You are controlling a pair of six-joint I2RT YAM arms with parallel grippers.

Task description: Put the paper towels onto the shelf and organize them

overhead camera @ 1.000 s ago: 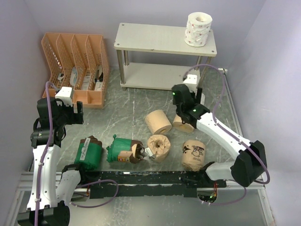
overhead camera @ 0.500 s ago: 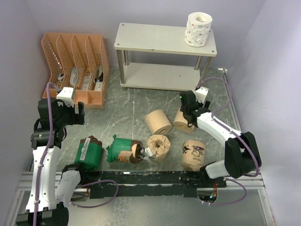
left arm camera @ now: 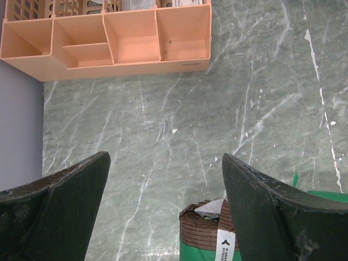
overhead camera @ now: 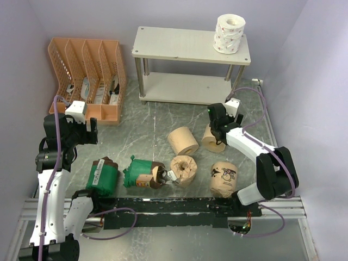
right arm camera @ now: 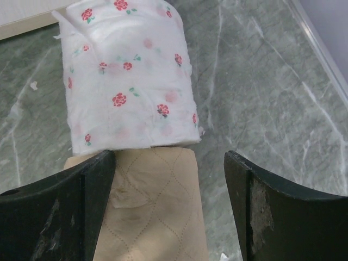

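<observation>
Step in hand: picking the next roll off the grey-green marbled worktop [overhead camera: 157, 117], near its right edge.
Right pincer: the right gripper [right arm camera: 168, 163] is released, its jaws wide to either side of a plain tan quilted paper towel roll [right arm camera: 155, 206]. A white roll printed with red roses [right arm camera: 128, 81] lies just beyond, seemingly touching it.
Left pincer: the left gripper [left arm camera: 166, 163] is released and hovers near the left edge, above a green-wrapped roll [left arm camera: 212, 234].
Shelf: the low two-tier off-white shelf with silver legs [overhead camera: 179, 44] stands at the far edge. One white rose-print roll [overhead camera: 229, 33] is upright at the right end of its top board.
Left to do: several rolls lie mid-worktop.
Next move: probably clench on the tan roll without dragging its white neighbour, then lift it to a board.
</observation>
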